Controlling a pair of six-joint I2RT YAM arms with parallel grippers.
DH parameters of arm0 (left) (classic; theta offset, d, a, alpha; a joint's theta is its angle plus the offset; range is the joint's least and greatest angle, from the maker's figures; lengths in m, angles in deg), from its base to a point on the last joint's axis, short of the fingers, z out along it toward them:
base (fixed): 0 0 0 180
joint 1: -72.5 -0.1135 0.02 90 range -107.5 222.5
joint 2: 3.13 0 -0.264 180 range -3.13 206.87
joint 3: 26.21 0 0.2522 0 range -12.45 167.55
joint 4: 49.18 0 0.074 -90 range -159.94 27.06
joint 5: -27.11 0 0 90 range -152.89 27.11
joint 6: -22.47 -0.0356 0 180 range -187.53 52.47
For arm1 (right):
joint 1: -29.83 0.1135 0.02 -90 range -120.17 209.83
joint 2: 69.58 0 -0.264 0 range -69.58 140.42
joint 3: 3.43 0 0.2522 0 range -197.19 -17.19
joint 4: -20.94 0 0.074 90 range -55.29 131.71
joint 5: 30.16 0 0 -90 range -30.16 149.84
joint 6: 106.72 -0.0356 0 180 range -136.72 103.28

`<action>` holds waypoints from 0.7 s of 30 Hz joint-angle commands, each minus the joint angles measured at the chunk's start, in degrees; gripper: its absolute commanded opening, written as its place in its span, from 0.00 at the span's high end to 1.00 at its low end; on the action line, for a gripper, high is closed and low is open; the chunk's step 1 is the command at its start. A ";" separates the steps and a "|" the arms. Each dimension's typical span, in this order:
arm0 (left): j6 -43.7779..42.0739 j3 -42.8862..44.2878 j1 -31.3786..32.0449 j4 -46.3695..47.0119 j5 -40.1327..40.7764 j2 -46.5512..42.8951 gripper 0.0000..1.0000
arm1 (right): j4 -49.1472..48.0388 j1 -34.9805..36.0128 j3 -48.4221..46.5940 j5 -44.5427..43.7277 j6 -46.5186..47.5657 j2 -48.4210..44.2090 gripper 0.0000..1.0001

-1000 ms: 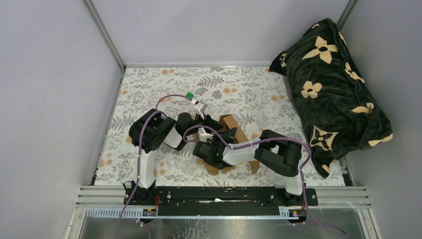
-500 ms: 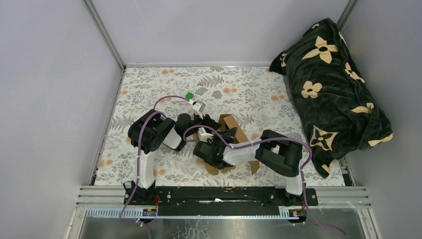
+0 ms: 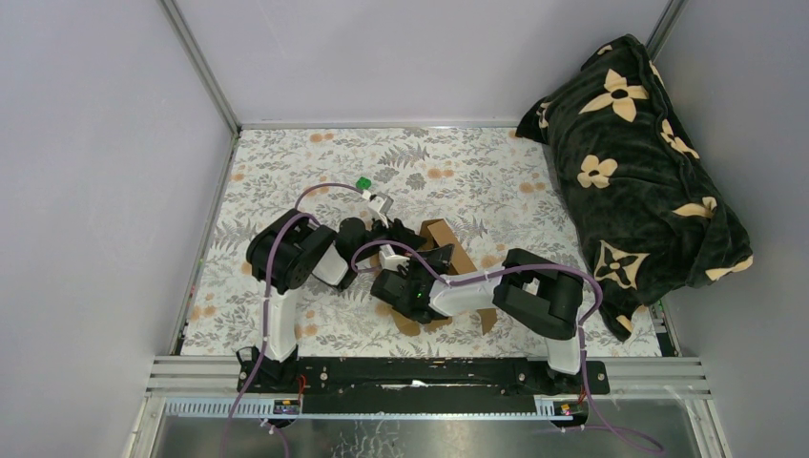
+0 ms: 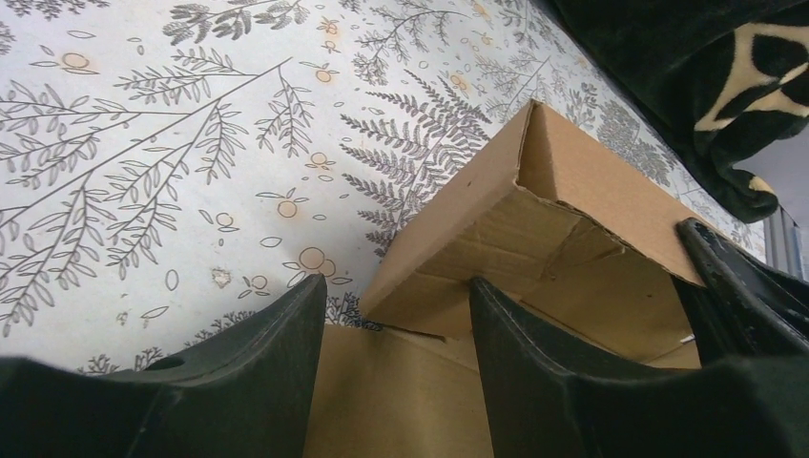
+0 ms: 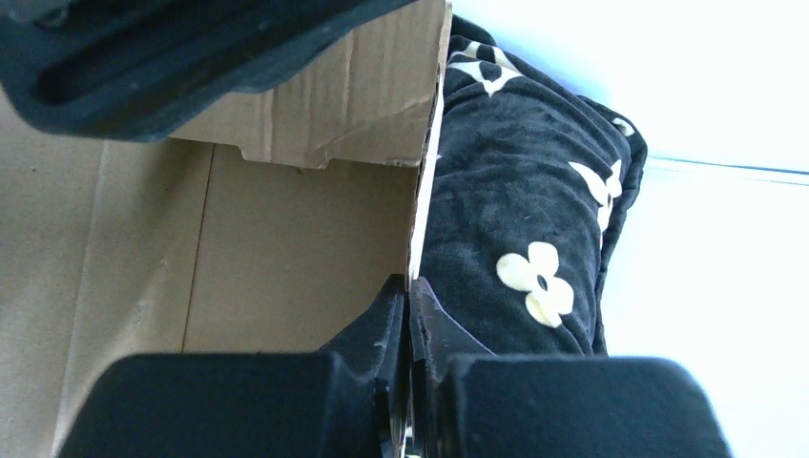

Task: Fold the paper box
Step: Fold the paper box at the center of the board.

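- paper box (image 3: 454, 248) sits mid-table on the floral cloth (image 3: 286, 172), between the two wrists and slightly right of centre.
- It is part-folded: one flat panel lies on the cloth and walls stand up from it on the far and right sides. More brown flaps poke out nearer the bases, under the right forearm.
- In the left wrist view, the box (image 4: 572, 191) shows an upright corner, with a creased, slightly torn inner flap below it.
- left gripper (image 4: 396, 291) has its jaws well apart, low over the flat panel, tips just short of the upright wall. Nothing is clamped. From above, it (image 3: 408, 240) is at the box's left side.
- right gripper (image 5: 410, 305) has its jaws pinched nearly together on the thin edge of a standing wall (image 5: 286, 258), cardboard sandwiched between the two tips. From above, its tips are at the far part of the box.
- The grippers are close together. One dark finger of the left one crosses the top of the right wrist view.
- black cushion (image 3: 639, 162) with cream flowers lies at the far right, well apart from the box.
- green cube (image 3: 363, 182) sits on the cloth beyond the left wrist, apart from the box.
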 commanded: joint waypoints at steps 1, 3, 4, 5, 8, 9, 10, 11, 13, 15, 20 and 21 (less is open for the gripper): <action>1.04 1.46 0.03 6.85 -2.75 1.69 0.36 | -0.68 -0.26 -0.66 10.74 -1.07 -1.07 1.00; 1.30 2.23 0.02 6.81 -3.47 2.35 0.36 | -0.01 -0.64 -1.28 11.42 -1.22 -1.20 1.00; 1.38 2.49 0.07 6.61 -3.53 2.61 0.36 | 0.09 -0.82 -1.42 11.51 -1.21 -1.31 1.00; 1.46 2.75 -0.01 6.26 -3.51 2.75 0.36 | 0.39 -0.99 -1.54 11.81 -1.33 -1.44 1.00; 1.77 3.42 0.10 5.93 -3.44 3.20 0.36 | 0.84 -1.50 -1.40 12.59 -2.01 -2.06 1.00; 1.86 3.63 0.16 5.95 -3.42 3.46 0.36 | 1.06 -1.63 -1.39 12.94 -2.28 -2.24 1.00; 2.02 3.83 0.20 5.98 -3.42 3.72 0.36 | 1.09 -1.77 -1.39 13.12 -2.43 -2.30 1.00; 2.08 3.90 0.27 5.99 -3.22 3.92 0.36 | 1.16 -1.88 -1.39 13.21 -2.50 -2.35 1.00; 2.34 4.18 0.37 6.07 -2.96 4.22 0.36 | 1.21 -2.00 -1.52 13.59 -2.55 -2.47 1.00; 2.58 4.42 0.53 6.43 -2.99 4.55 0.36 | 1.10 -2.15 -1.63 13.82 -2.45 -2.41 1.00; 3.67 4.67 1.26 8.16 -3.17 5.26 0.38 | 1.10 -2.26 -2.00 14.73 -2.51 -2.40 1.00; 3.89 4.65 1.39 8.71 -3.16 5.44 0.39 | 1.03 -2.26 -2.02 14.87 -2.50 -2.40 1.00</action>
